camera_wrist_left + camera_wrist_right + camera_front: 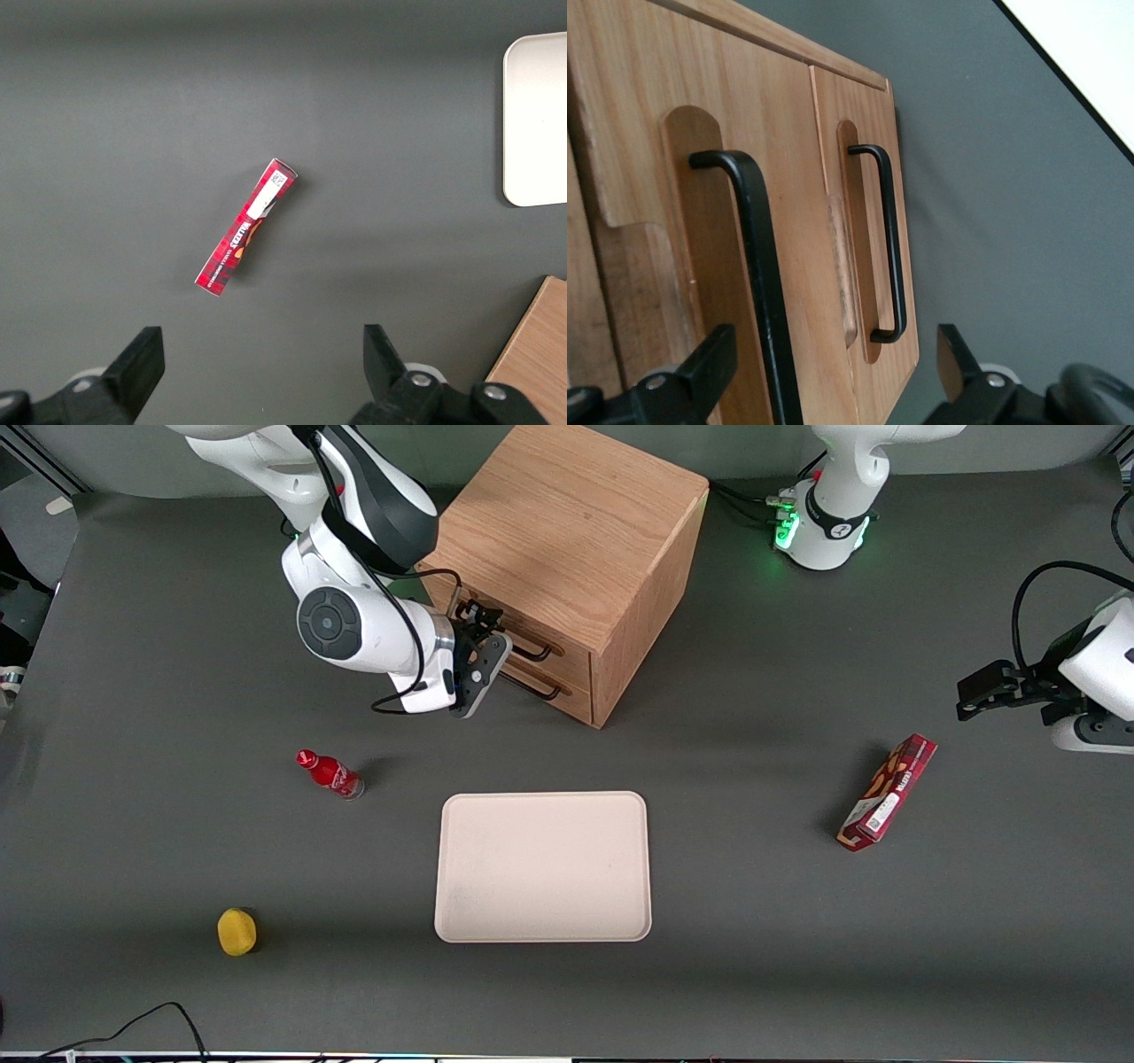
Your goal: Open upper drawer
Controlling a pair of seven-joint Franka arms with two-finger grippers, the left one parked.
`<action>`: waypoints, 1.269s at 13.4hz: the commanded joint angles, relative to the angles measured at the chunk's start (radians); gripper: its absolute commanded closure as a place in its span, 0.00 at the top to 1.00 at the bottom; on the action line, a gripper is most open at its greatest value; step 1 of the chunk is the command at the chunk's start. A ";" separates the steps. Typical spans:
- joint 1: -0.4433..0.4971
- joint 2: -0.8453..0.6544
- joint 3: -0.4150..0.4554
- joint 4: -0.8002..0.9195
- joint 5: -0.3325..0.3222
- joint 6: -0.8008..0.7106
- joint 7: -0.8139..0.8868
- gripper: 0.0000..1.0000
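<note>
The light oak cabinet (567, 522) stands on the grey table, farther from the front camera than the tray. Its upper drawer (574, 662) looks shut, with a thin black bar handle (532, 648). The lower drawer (571, 701) sits under it with its own handle (536, 687). My right gripper (483, 660) is right in front of the drawer fronts, at handle height. In the right wrist view the gripper (833, 372) is open. The upper drawer's handle (757, 266) runs between the fingers, close to one fingertip (713, 359). The lower handle (890, 239) is farther off.
A cream tray (542, 866) lies nearer the front camera than the cabinet. A red bottle (330, 773) and a yellow object (236, 931) lie toward the working arm's end. A red box (889, 792) lies toward the parked arm's end and shows in the left wrist view (246, 227).
</note>
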State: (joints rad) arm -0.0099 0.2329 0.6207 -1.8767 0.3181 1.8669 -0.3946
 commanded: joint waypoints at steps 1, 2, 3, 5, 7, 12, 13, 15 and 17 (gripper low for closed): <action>0.001 -0.003 -0.001 -0.021 0.042 0.029 -0.030 1.00; 0.002 -0.003 -0.001 -0.021 0.048 0.035 -0.030 1.00; 0.002 0.000 -0.001 -0.024 0.048 0.037 -0.030 1.00; 0.002 0.009 -0.001 -0.024 0.048 0.049 -0.030 1.00; 0.001 0.026 -0.002 -0.024 0.047 0.060 -0.032 1.00; -0.001 0.066 -0.012 0.004 -0.003 0.071 -0.033 1.00; -0.002 0.084 -0.013 0.017 -0.028 0.071 -0.033 1.00; -0.004 0.111 -0.013 0.042 -0.036 0.069 -0.033 1.00; -0.004 0.124 -0.028 0.065 -0.063 0.064 -0.033 1.00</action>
State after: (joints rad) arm -0.0150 0.3113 0.6053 -1.8622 0.2913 1.9294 -0.4084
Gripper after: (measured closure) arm 0.000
